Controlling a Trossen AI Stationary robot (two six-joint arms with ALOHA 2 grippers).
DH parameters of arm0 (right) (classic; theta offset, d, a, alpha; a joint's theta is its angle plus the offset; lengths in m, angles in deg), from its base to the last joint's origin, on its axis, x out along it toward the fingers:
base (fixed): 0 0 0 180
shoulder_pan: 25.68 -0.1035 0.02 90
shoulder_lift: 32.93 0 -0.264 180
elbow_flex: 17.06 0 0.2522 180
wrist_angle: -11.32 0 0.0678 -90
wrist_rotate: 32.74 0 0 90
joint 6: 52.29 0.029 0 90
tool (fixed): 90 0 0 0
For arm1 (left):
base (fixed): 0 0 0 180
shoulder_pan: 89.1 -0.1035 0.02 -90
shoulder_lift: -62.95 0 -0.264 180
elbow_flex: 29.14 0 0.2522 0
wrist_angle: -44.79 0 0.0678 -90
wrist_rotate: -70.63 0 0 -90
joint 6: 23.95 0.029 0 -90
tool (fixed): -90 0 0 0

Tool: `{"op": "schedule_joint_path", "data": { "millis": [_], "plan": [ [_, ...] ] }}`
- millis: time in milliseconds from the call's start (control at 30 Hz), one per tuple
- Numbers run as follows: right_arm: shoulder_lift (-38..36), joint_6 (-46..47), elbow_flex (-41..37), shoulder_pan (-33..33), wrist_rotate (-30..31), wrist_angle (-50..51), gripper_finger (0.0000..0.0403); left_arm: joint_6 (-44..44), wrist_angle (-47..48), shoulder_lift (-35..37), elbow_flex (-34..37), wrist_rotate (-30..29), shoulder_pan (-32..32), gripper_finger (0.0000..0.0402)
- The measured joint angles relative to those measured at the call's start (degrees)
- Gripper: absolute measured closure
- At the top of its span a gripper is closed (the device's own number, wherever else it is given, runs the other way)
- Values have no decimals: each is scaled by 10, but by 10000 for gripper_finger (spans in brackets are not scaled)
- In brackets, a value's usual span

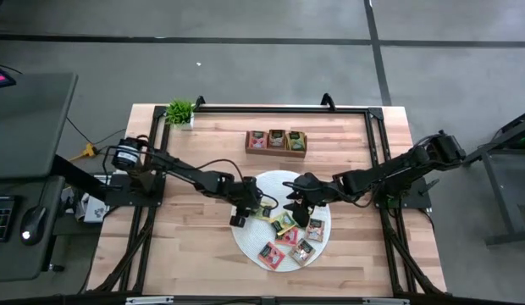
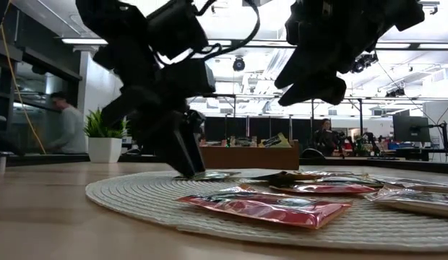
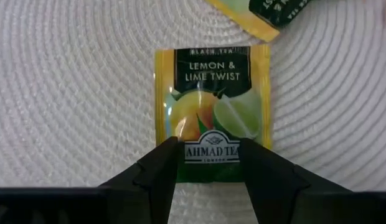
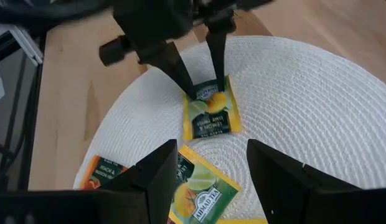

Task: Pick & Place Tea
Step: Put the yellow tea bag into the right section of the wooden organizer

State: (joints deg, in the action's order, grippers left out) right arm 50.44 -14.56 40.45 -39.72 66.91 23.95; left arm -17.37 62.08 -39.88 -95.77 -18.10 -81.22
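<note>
The lemon-and-lime tea packet (image 3: 211,112) lies flat on the round white woven mat (image 3: 68,93), centre frame in the left wrist view. The left gripper (image 3: 208,165) stands over its near edge, fingers parted either side, gripping nothing yet. The packet looks light, thin and slick (easily skidded), so pinching that edge seems best. The right gripper (image 4: 208,168) hovers open at mid-right of the high view, empty.
</note>
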Motion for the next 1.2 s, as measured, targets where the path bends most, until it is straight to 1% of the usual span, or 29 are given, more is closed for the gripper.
{"op": "schedule_joint_path", "data": {
  "millis": [100,167,300,400,500,600,733,933,1200],
  "plan": [
    [0,19,0,0,4,1,213,-6,-4,-12,-2,21,-1,234],
    [1,37,0,0,6,0,213,-7,-12,-29,-3,24,0,234],
    [14,102,0,0,-1,-2,213,-18,-22,-47,-4,29,0,234],
    [39,181,0,0,-36,-4,213,-19,-23,-48,-4,26,0,234],
    [76,269,0,2,-78,-18,213,-19,-23,-49,-3,10,0,234],
    [117,322,0,2,-97,-60,213,-19,-26,-49,-2,5,0,234],
    [154,369,0,2,-83,-124,213,-22,-29,-49,-1,10,0,234],
    [163,442,0,2,-15,-128,213,-21,-31,-49,-1,6,0,234],
    [163,483,0,2,-8,-129,213,-20,-34,-50,0,5,0,234]
  ]
}}
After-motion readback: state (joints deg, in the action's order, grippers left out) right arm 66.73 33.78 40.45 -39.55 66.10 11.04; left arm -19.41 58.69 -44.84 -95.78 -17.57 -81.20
